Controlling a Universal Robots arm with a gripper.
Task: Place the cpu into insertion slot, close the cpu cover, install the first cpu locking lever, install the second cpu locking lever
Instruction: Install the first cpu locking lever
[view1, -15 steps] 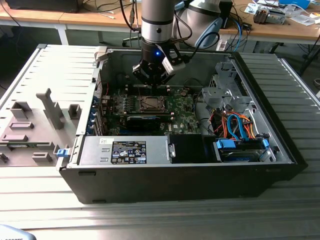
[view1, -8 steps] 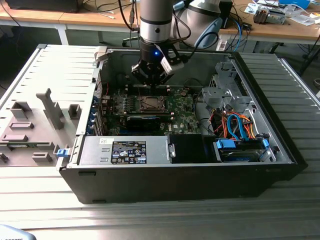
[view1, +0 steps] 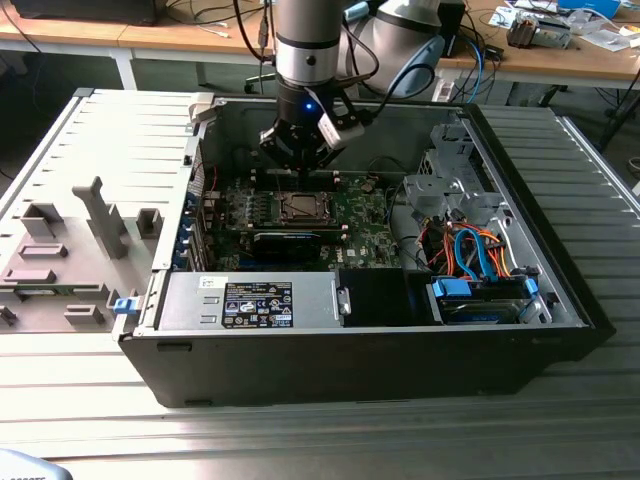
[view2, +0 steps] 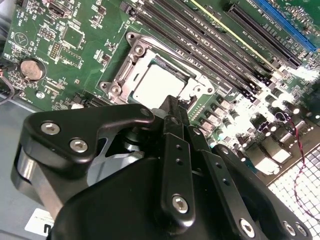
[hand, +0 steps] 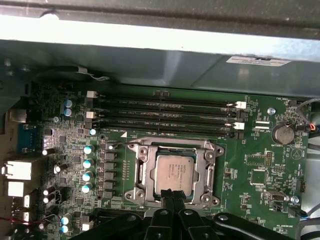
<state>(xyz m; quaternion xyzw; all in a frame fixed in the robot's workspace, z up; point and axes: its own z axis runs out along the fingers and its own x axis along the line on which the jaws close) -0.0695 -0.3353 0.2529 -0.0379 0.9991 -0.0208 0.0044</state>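
The cpu (hand: 173, 173) lies flat in the insertion slot (hand: 131, 150), its silvery top showing in both wrist views (view2: 156, 82). The cpu cover (hand: 146, 172) is a metal frame lying down around it, with the chip visible through its window. A thin lever rod (hand: 165, 141) runs along the socket's side nearest the memory slots. My gripper (hand: 170, 194) is shut with nothing between its fingers. Its tips hover at the socket's edge opposite the memory slots, just beside the cpu (view2: 172, 107). In the exterior view the gripper (view1: 300, 165) hangs above the socket (view1: 300, 207) inside the open case.
Long black memory slots (hand: 165, 112) lie beside the socket, and capacitors (hand: 89, 165) and a coin battery (hand: 285, 134) flank it. In the case, a power supply (view1: 250, 300) sits near the front and a drive cage with orange and blue cables (view1: 470, 250) at the exterior view's right.
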